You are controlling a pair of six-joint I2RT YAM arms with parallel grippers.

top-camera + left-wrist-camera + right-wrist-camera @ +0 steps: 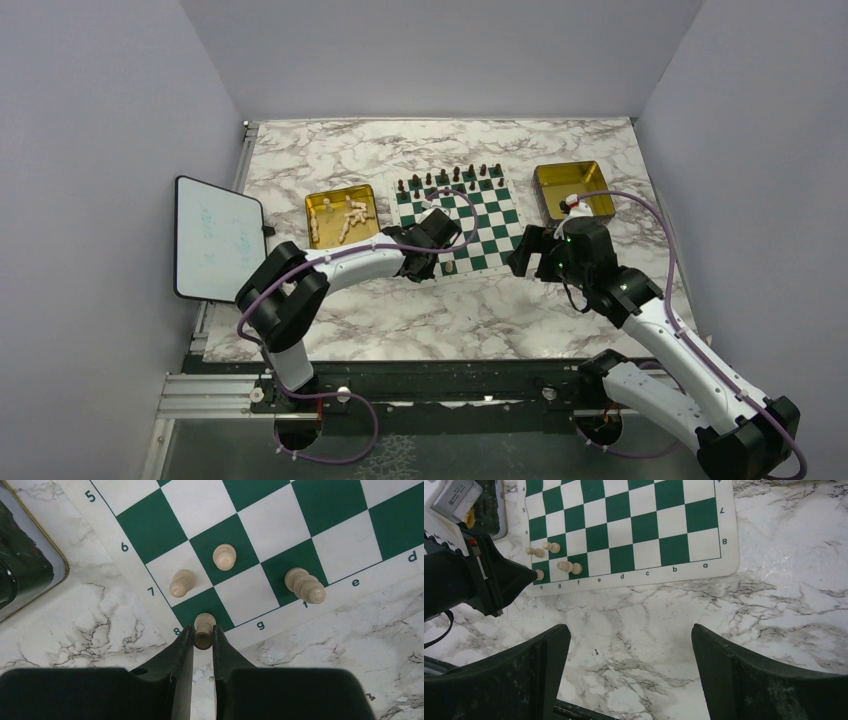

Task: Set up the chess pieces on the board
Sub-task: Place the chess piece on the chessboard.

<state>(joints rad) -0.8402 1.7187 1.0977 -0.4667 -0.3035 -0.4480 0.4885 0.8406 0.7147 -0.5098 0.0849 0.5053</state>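
Left tool [203, 634] is clamped on a cream chess piece [204, 622], one finger on each side. The piece is over the green corner square where column h meets row 8 of the board [320, 525]; whether its base touches I cannot tell. It is short, pale wood. From the tool outward, three more of the same colour stand upright: a round-headed pawn [181, 582] at 11 o'clock, a second pawn [224, 556] at 1 o'clock, and a taller ringed piece [305, 585] at 2 o'clock. That makes four cream pieces on the green-and-white checks. In the top view, dark brown pieces [455, 178] line the board's 12 o'clock edge. There are two gold trays. The left tray [340, 191] at 9 o'clock holds loose cream pieces [350, 215], too jumbled to count. The right tray [560, 180] sits at 2 o'clock. One white tablet [215, 238] lies farther out at 9 o'clock. Right tool [629, 630] is spread wide, holding nothing, above the marble surface [774, 605] beside the board's 4 o'clock corner.
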